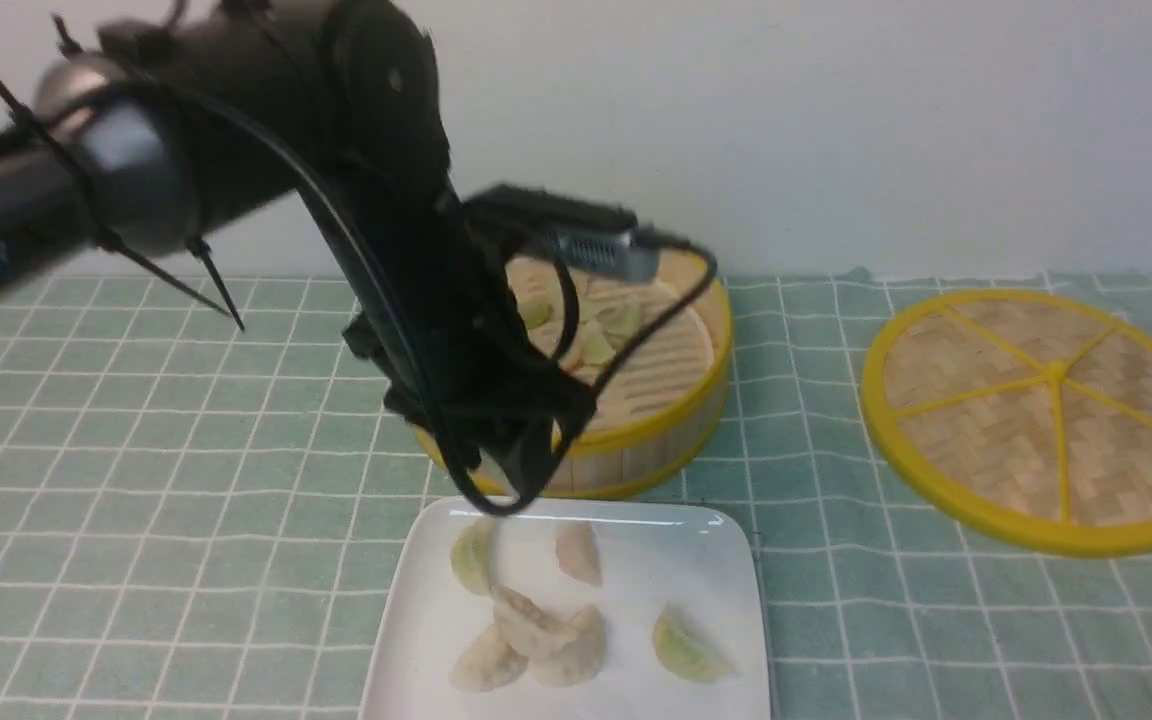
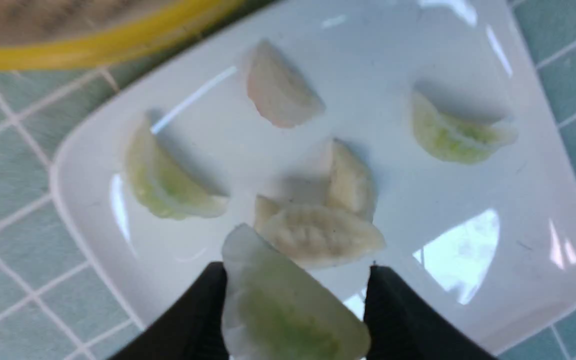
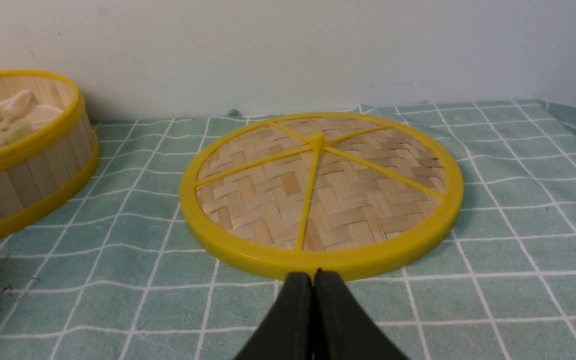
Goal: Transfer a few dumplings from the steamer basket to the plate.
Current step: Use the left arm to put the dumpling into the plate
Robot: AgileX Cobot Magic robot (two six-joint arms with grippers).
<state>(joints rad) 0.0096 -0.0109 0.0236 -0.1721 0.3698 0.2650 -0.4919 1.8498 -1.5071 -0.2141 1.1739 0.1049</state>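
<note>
Six dumplings [image 1: 576, 650] lie on the plate [image 1: 656, 600], in front of the steamer basket [image 1: 651, 450], while the left gripper [image 2: 298, 270] grips a pale green dumpling [image 2: 288, 310] and the right gripper [image 3: 313, 276] is closed.

Woven lid [image 3: 378, 207] lies flat on checked cloth [image 3: 508, 300]; gripper [image 3: 316, 274] closed.

White plate [image 1: 676, 600], yellow-rimmed basket [image 1: 701, 425] — seemingly beige liner [image 1: 666, 370]
</note>
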